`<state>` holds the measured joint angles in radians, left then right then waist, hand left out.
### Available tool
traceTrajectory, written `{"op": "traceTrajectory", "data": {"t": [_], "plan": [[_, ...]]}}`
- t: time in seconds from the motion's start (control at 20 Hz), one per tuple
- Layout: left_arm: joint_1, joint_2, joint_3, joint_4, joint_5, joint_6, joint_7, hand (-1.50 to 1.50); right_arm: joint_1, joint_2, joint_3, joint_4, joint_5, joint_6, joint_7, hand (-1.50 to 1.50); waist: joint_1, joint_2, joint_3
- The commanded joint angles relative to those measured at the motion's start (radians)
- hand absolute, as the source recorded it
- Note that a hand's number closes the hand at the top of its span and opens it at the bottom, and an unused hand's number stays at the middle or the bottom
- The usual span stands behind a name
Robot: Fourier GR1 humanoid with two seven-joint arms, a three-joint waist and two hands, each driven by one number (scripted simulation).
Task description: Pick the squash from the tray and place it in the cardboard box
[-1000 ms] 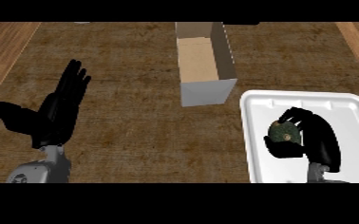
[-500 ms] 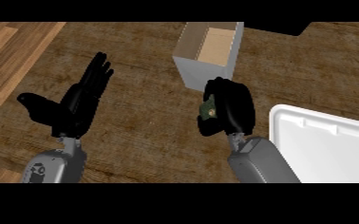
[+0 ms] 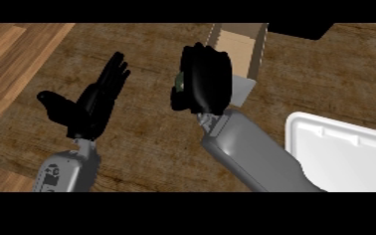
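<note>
Surface: dark wood top, lighter strip along the left edge.

Tray: white, at the right edge, partly cut off; nothing shows in the visible part.

Cardboard box: open top, just beyond the right hand and partly hidden by it; near wall touches or lies under the hand's outline, which of the two cannot be told.

Right hand: fingers curled round the squash, palm side turned left. Only a small greenish sliver of the squash shows at the hand's left edge, clear of the tray and not yet over the box opening.

Left hand: fingers straight, holding nothing, resting at left.

Risk (judgement): the squash sits on the side of the hand away from the box. A release here would put it on the surface short of the box; carrying forward low could knock the near wall and shift the box.
</note>
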<state>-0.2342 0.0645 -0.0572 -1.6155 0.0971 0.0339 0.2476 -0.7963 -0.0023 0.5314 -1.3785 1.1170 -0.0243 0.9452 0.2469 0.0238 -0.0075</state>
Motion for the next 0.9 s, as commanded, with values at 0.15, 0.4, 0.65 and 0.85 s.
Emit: {"op": "traceTrajectory", "data": {"t": [0.15,0.4,0.65,0.85], "plan": [[-0.013,-0.001,0.009,0.034,-0.013,0.012,-0.015,0.00,-0.280,0.002,-0.009,0.118,0.039,-0.077,0.284,1.50,-0.024,-0.005,-0.002],[-0.008,-0.001,0.026,0.034,-0.009,0.026,-0.011,0.00,-0.393,0.002,-0.062,0.241,0.019,-0.109,0.369,1.50,-0.045,-0.001,0.000],[-0.028,0.010,0.054,0.055,-0.010,0.035,-0.028,0.00,-0.493,0.002,-0.074,0.360,-0.025,-0.120,0.417,1.50,-0.070,0.000,0.000],[-0.014,0.014,0.060,0.045,-0.004,0.032,-0.026,0.00,-0.540,0.002,-0.102,0.470,-0.012,-0.183,0.425,1.50,-0.093,0.000,0.002]]}}
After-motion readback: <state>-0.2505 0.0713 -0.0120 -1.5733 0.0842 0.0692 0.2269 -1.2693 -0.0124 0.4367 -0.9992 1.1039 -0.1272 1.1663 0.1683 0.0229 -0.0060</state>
